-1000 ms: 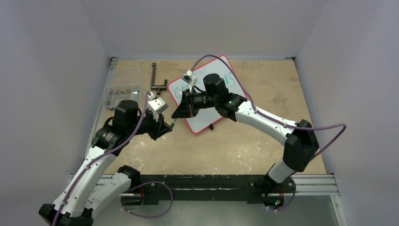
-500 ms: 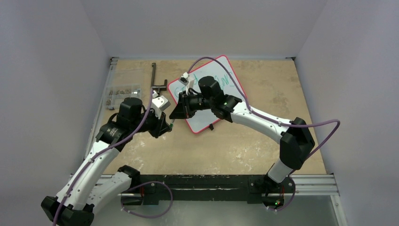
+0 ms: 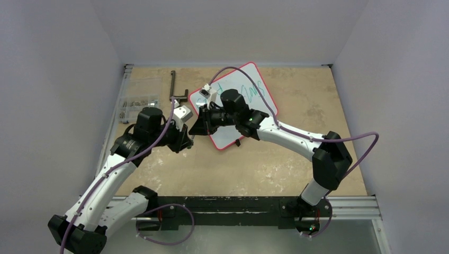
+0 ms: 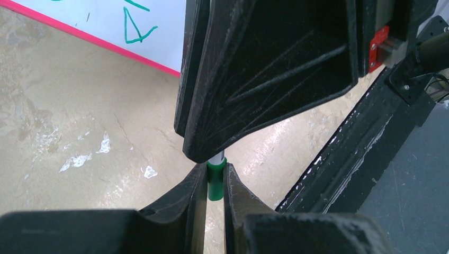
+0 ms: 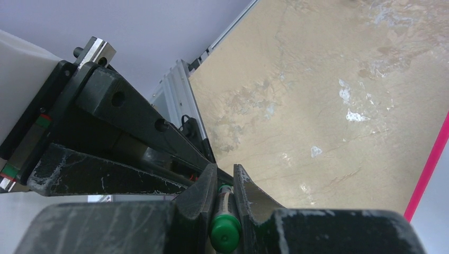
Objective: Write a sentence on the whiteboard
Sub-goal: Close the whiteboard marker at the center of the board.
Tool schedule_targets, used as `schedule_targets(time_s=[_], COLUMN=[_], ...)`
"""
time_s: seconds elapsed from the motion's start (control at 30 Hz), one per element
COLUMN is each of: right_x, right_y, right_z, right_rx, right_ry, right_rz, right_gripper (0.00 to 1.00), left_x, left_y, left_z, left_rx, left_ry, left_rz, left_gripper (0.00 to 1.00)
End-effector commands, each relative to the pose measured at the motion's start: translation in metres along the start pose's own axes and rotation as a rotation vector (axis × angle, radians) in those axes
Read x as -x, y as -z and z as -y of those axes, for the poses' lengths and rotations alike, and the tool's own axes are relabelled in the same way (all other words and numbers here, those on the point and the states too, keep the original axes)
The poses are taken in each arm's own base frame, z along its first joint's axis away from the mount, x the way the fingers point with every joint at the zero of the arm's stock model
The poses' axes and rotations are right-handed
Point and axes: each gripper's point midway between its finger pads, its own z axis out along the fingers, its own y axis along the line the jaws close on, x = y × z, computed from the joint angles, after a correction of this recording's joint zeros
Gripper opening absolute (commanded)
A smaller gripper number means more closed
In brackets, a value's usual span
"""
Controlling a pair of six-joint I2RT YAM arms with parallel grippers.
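- The whiteboard (image 3: 226, 138) lies slanted at the desk's (image 3: 317, 90) 12 o'clock, with the green sentence (image 3: 249, 91) on it.
- The left fingers (image 4: 193, 196) are clenched on a marker's (image 4: 215, 182) green end.
- The right fingers (image 5: 198, 201) grasp the same marker, meeting the left at the board's 8 o'clock.

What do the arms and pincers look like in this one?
Left arm and right arm: white links, black joints, a purple cable looped along each. Left pincer and right pincer: black, scuffed, wedge-shaped fingers; red tabs at the mounts.
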Motion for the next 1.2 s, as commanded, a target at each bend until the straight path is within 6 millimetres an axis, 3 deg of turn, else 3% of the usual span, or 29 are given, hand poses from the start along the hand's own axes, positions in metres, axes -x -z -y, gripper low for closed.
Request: schedule_targets(time_s=[0.0,0.13,0.5,0.67,0.87,1.17], right_x=[-0.097,-0.099,-0.089,-0.067,-0.020,0.069], right_y=[-0.027,-0.029,-0.029,-0.020,0.009,0.087], right_z=[-0.051,-0.043,-0.041,-0.034,-0.021,0.009], right_rx=[0.158,0.125,0.096,0.051,-0.018,-0.215], right_ry=[-0.083,-0.081,-0.062,-0.047,-0.017,0.031], right_rz=[-0.294,-0.293,-0.279,-0.224,-0.113,0.151], right_gripper=[0.00,0.00,0.01,0.58,0.98,0.99], left_x=[0.190,0.190,0.152,0.142,0.124,0.090], left_y=[0.057,0.055,0.045,0.043,0.039,0.011], left_z=[0.045,0.044,0.039,0.039,0.034,0.026], left_rx=[-0.113,-0.114,-0.098,-0.091,-0.066,-0.046], left_ry=[-0.317,-0.317,-0.286,-0.268,-0.230,-0.162], left_rz=[0.662,0.659,0.577,0.548,0.509,0.355], left_gripper=[0.00,0.00,0.00,0.00,0.00,0.00])
